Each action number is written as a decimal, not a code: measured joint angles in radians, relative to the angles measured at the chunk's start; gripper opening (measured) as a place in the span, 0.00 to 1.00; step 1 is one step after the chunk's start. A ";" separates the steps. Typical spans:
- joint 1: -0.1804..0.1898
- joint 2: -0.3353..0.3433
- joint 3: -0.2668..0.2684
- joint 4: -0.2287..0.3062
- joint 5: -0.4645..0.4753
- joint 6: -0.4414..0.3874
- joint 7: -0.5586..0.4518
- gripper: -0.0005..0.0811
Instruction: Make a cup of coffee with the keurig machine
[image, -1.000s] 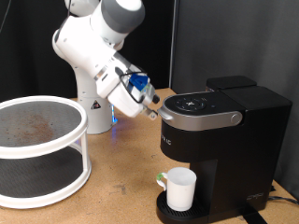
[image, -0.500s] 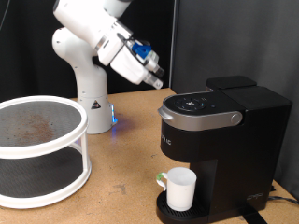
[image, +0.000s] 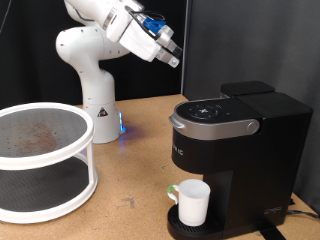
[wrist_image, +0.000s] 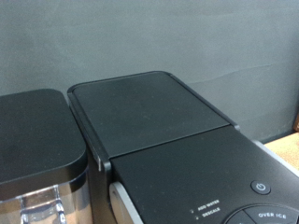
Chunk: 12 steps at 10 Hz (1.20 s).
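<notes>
Cup (image: 193, 201) sits on drip base under the closed keurig machine (image: 235, 150), well below the fingers (image: 170, 52), which hang high w/ nothing held; clenched or released, can't tell. Brew not visibly started.

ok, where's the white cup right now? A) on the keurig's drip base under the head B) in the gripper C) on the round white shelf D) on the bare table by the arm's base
A: the cup stands on the drip base of the keurig machine, below its head, while the gripper is up in the air toward the exterior view's top, with nothing between its fingers.
</notes>
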 joint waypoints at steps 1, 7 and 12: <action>0.005 0.002 0.003 0.006 0.009 0.026 -0.019 0.98; -0.066 0.128 0.150 0.209 -0.463 -0.020 0.128 0.98; -0.077 0.216 0.166 0.300 -0.561 -0.055 0.122 0.98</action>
